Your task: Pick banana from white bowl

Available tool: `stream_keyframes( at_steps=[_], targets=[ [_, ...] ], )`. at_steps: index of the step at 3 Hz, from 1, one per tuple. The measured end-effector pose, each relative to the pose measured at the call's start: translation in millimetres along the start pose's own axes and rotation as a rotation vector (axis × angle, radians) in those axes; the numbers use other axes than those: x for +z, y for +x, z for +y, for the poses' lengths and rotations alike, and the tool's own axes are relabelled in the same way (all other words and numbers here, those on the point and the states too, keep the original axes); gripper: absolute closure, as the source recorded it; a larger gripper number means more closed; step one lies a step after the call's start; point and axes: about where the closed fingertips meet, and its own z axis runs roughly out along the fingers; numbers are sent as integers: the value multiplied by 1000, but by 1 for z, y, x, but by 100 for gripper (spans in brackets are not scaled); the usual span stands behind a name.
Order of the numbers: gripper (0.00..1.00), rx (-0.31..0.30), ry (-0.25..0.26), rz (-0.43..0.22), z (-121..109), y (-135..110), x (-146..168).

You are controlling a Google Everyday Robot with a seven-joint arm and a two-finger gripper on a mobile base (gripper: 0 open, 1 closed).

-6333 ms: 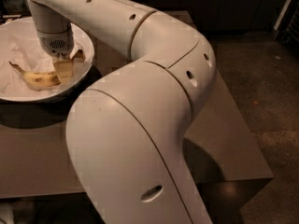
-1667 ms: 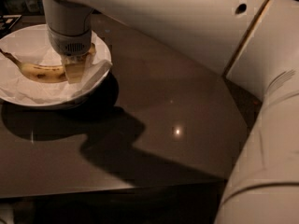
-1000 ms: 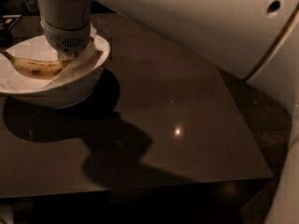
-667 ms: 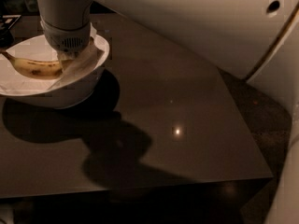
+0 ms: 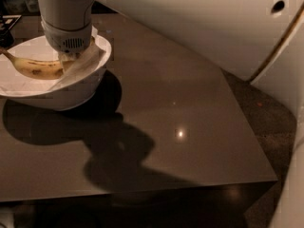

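The white bowl (image 5: 97, 49) is held tilted above the far left of the dark table, lined with crumpled white paper (image 5: 78, 65). The yellow, brown-speckled banana (image 5: 35, 69) lies across it with its dark stem pointing left. My gripper (image 5: 66, 64) comes straight down from its white wrist onto the middle of the banana. The wrist hides that part of the banana and the back of the bowl.
The dark glossy table (image 5: 180, 127) stretches right and forward of the bowl to its front edge and right corner. My big white arm (image 5: 199, 23) spans the top of the view. Dark objects (image 5: 9, 23) sit at the far left behind the bowl.
Earlier my arm filled more of the view and the banana lay lower in the bowl. Over the last second the gripper, banana and bowl have stayed as they are.
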Motion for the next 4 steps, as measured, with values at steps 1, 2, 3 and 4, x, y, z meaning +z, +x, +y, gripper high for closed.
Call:
stream_keyframes(
  at_steps=[1,2,3,4],
  targets=[
    [12,0,0,0,0,0,0],
    [0,0,0,0,0,0,0],
    [0,0,0,0,0,0,0],
    [0,18,-24,-14,2,3,6]
  ],
)
